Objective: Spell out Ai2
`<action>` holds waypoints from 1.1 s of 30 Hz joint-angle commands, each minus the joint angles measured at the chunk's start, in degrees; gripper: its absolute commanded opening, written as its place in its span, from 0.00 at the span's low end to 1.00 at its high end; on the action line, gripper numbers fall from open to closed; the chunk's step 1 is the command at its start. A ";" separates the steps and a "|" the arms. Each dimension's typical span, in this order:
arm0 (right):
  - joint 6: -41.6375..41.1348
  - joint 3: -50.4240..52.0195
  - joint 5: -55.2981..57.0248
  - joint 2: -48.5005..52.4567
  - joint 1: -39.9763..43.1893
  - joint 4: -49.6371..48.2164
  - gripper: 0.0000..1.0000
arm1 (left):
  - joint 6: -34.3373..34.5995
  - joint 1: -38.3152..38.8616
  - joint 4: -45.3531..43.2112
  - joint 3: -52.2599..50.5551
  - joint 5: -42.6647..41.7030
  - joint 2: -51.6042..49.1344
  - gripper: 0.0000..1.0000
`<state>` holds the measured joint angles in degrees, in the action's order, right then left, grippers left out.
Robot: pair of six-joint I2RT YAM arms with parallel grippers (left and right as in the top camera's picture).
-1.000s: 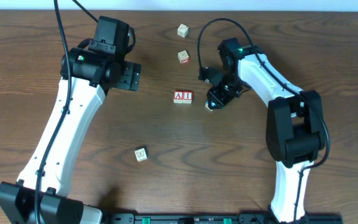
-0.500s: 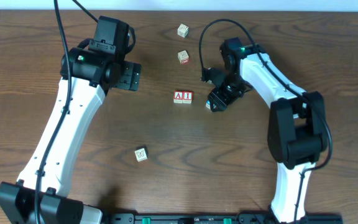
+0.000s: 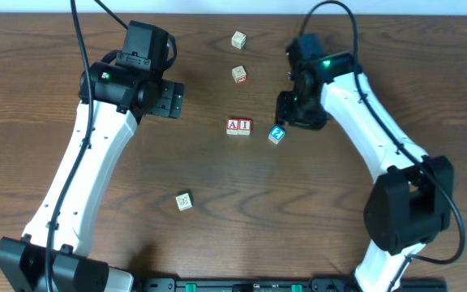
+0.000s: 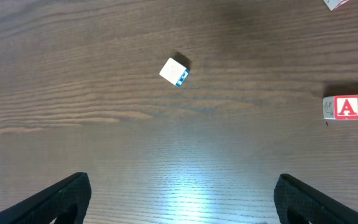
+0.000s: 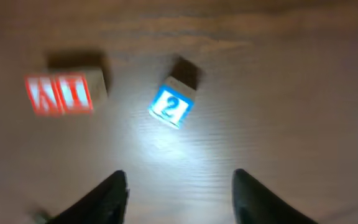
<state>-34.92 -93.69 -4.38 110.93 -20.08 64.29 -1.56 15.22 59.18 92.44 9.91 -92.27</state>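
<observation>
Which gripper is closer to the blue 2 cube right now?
Right. The right gripper hovers just beside the 2 cube; the left gripper is well off, beyond the A cube.

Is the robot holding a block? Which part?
No, nothing is held. The right gripper is open, with the 2 cube lying free on the table ahead of it; the left gripper is open and empty.

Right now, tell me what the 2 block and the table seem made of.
2 block: likely painted wood, blue-and-white top face, plain brownish side. Table: dark brown wood or wood-look laminate; long grain streaks, a soft sheen under the light.
</observation>
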 commanded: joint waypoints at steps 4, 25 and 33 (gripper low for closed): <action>-30.93 1.97 5.97 0.85 -2.47 -3.93 0.55 | -0.39 0.13 0.17 -0.13 1.01 -0.20 0.96; -36.85 4.44 2.54 8.26 -2.69 -6.54 0.53 | -0.39 0.13 0.17 -0.13 1.01 -0.20 0.95; -36.13 6.45 1.11 8.26 -2.78 -10.75 0.50 | -0.39 0.13 0.17 -0.13 1.01 -0.20 0.95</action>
<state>-70.54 -87.66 -3.05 118.69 -22.44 53.67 -1.54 15.22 59.18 92.44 9.91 -92.27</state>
